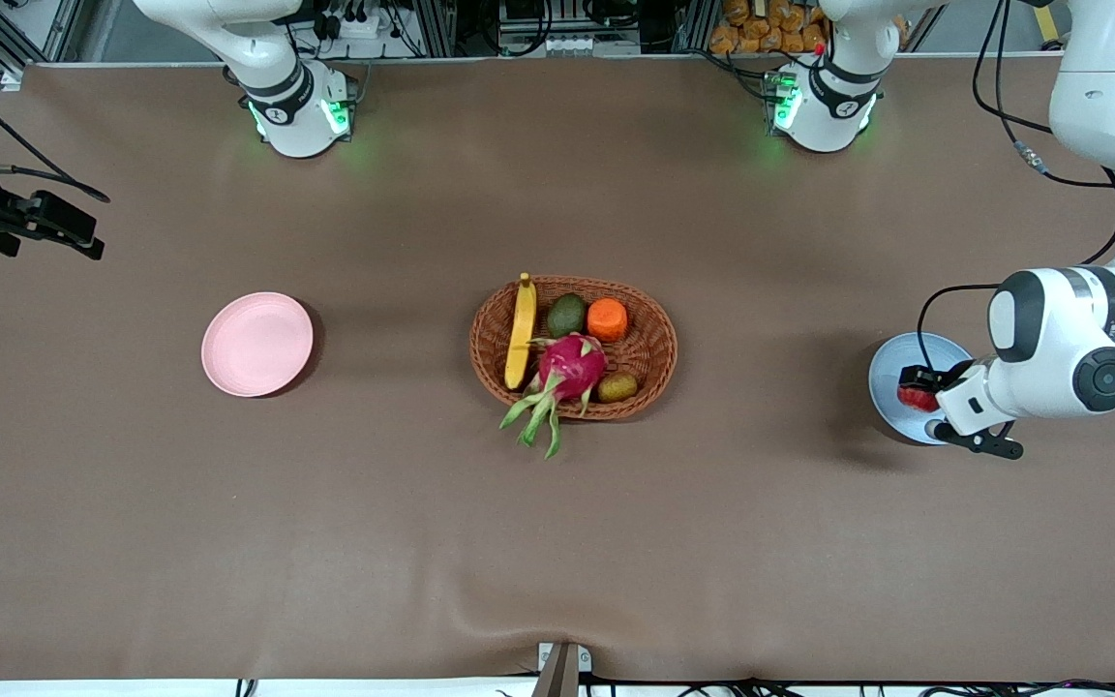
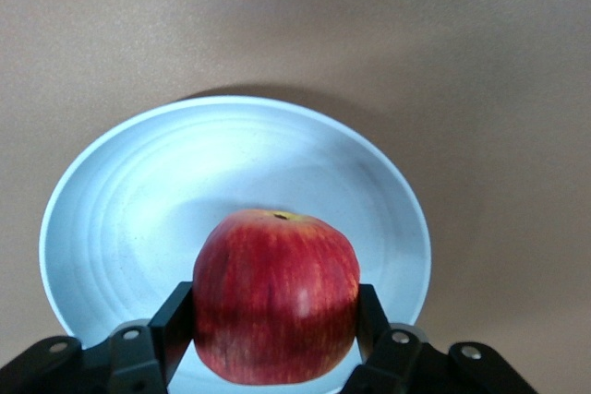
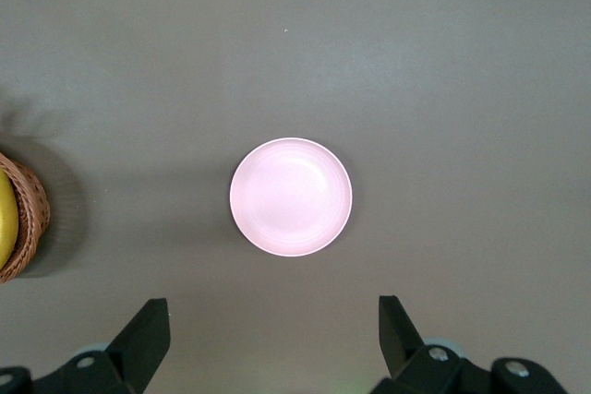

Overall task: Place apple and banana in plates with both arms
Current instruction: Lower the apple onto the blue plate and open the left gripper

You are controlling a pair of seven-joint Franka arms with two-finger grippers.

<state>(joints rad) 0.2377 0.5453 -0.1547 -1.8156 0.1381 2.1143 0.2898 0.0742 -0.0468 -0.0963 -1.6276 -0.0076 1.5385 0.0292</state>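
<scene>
My left gripper (image 1: 914, 389) is shut on the red apple (image 1: 918, 398) and holds it low over the pale blue plate (image 1: 891, 363) at the left arm's end of the table. In the left wrist view the apple (image 2: 275, 297) sits between both fingers (image 2: 175, 322) above the blue plate (image 2: 138, 209). The banana (image 1: 521, 332) lies in the woven basket (image 1: 649, 373) at the table's middle. The pale pink plate (image 1: 256, 344) is bare, toward the right arm's end. My right gripper (image 1: 74, 230) is open and empty, high up; its wrist view shows the pink plate (image 3: 291, 197) below the gripper (image 3: 272, 329).
The basket also holds a pink dragon fruit (image 1: 569, 368), an avocado (image 1: 566, 315), an orange fruit (image 1: 607, 319) and a kiwi (image 1: 617, 387). The basket's rim (image 3: 26, 214) shows at the edge of the right wrist view. Brown cloth covers the table (image 1: 557, 542).
</scene>
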